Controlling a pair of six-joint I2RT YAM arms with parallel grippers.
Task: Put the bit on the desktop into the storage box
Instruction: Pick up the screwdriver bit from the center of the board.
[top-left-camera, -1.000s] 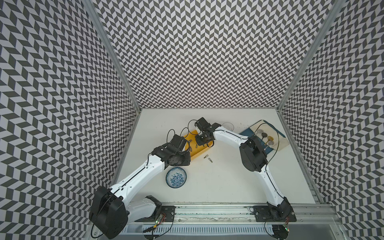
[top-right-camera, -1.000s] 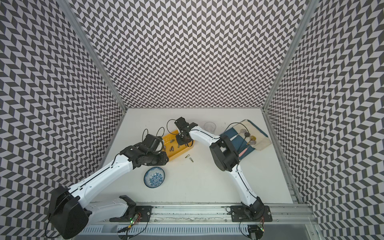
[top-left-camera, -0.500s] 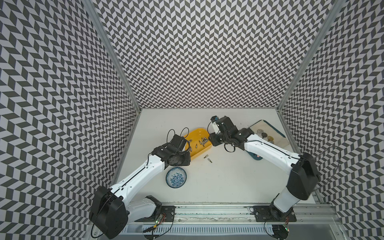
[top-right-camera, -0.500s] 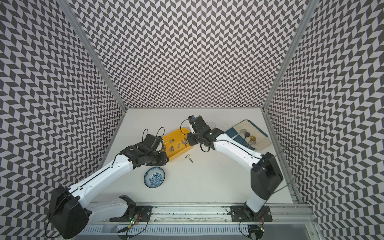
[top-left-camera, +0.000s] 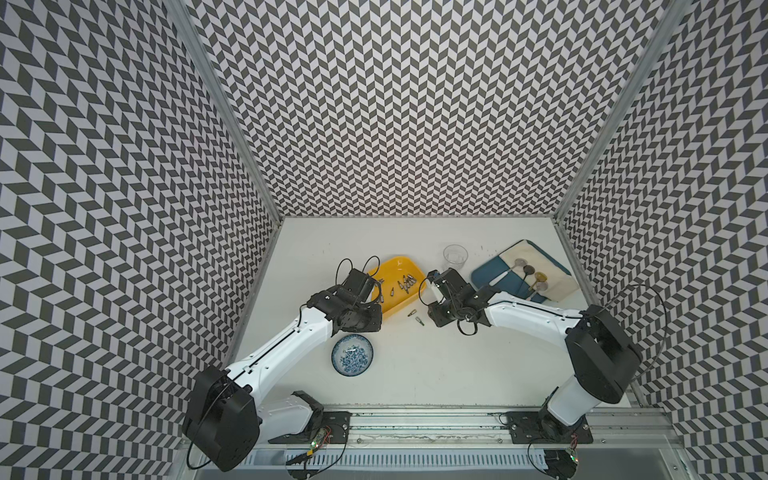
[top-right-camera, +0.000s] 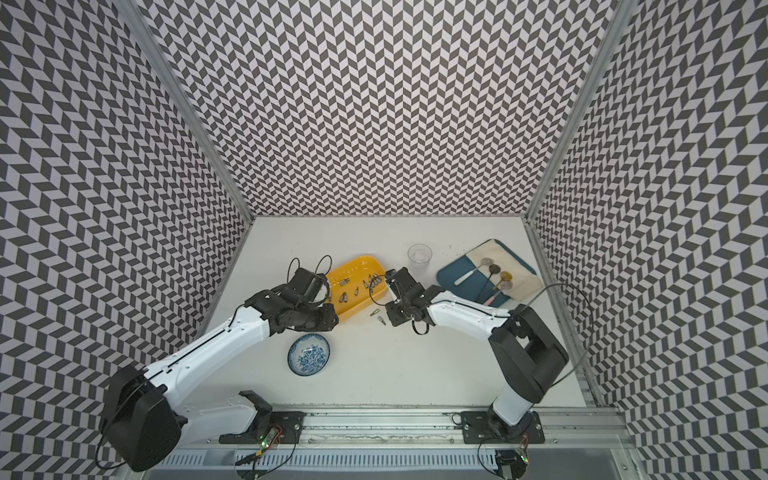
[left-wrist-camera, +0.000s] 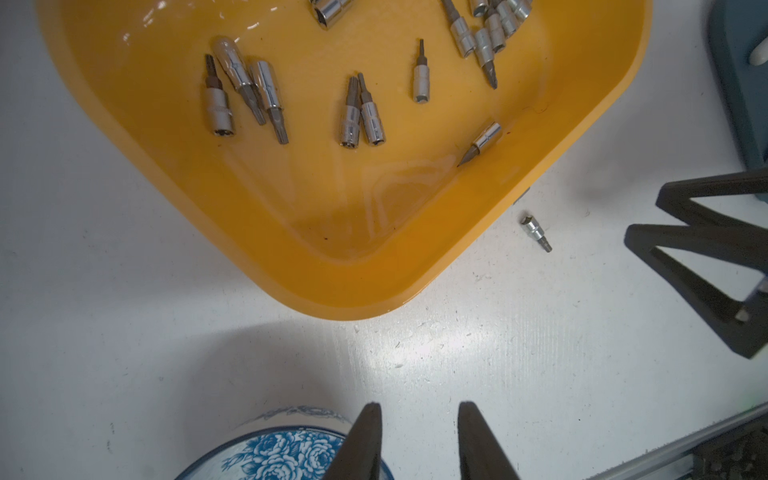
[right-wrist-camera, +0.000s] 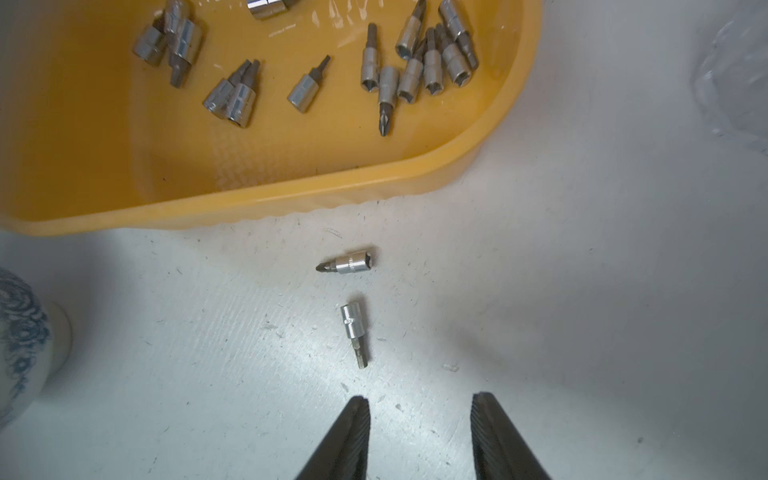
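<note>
Two loose chrome driver bits lie on the plain white matte desktop (right-wrist-camera: 582, 291), just outside the long wall of the single yellow shallow plastic storage box (right-wrist-camera: 291, 199). One is a pointed-tip bit (right-wrist-camera: 347, 264) nearer the wall, the other a hex-tip bit (right-wrist-camera: 354, 332) just beside it, not touching. Inside the box are approx. fourteen more bits (left-wrist-camera: 420, 70): a group of 3, a pair, a few singles, plus a heap at one end too tangled for an exact count. 2 arms, 2 pincers. R gripper (right-wrist-camera: 419, 432) hangs above the desktop near the hex-tip bit, jaws partly apart, nothing btwn them. L gripper (left-wrist-camera: 417, 432) hovers btwn the box corner and the 1 round blue-and-white patterned bowl (top-left-camera: 334, 357), jaws likewise parted a little, gripping nothing. The bowl has a small pale item in it, too small to ID. 1 clear plastic cup (top-left-camera: 455, 257) stands past the R gripper. 1 flat dark-blue board (top-left-camera: 490, 274) sits at the R side w/ 1 cream cloth (top-left-camera: 536, 253) on it. 4 spoons (top-left-camera: 539, 276) lie on that, as far as I can tell.
</note>
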